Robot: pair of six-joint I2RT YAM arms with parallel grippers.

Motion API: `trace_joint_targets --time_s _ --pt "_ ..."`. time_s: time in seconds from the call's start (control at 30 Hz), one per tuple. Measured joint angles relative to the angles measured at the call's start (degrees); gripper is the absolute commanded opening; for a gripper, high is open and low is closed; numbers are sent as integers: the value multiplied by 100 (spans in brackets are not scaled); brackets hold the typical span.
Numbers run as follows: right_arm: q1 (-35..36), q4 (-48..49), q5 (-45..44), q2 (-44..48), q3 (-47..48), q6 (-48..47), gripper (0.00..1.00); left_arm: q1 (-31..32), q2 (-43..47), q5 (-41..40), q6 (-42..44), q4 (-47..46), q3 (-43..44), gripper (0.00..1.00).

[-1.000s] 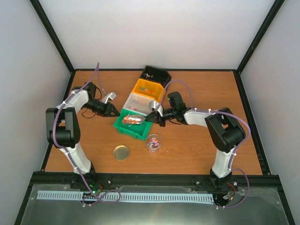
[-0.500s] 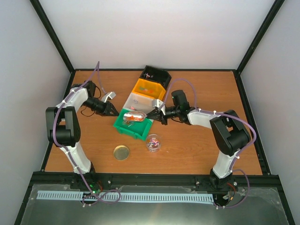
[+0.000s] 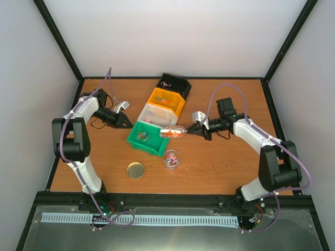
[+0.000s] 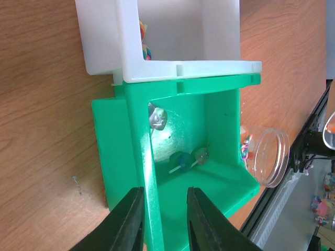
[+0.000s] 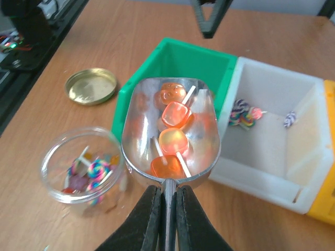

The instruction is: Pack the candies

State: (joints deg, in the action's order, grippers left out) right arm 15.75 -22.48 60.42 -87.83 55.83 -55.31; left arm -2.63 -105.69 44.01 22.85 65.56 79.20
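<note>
Right jaws drew scoop [image 5: 138, 104] off bin [image 3: 142, 145]

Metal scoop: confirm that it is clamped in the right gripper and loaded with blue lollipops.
One detail is wrong. The metal scoop is clamped in the right gripper, but the lollipops in it are orange, not blue. The right wrist view shows this plainly.
</note>
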Motion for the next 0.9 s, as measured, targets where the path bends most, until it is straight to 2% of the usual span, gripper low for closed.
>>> trace_joint_targets --time_s 0.17,0.47,0.9 --pt "-111 -1298 -122 317 0 -1029 3 0 -33 24 -2 -11 0 26" --pt "-129 -2564 -636 927 2 -1891 3 0 -33 122 -9 -125 0 26" --pt "155 -3571 -1864 962 437 -1978 3 0 -57 295 -9 -348 -229 26"
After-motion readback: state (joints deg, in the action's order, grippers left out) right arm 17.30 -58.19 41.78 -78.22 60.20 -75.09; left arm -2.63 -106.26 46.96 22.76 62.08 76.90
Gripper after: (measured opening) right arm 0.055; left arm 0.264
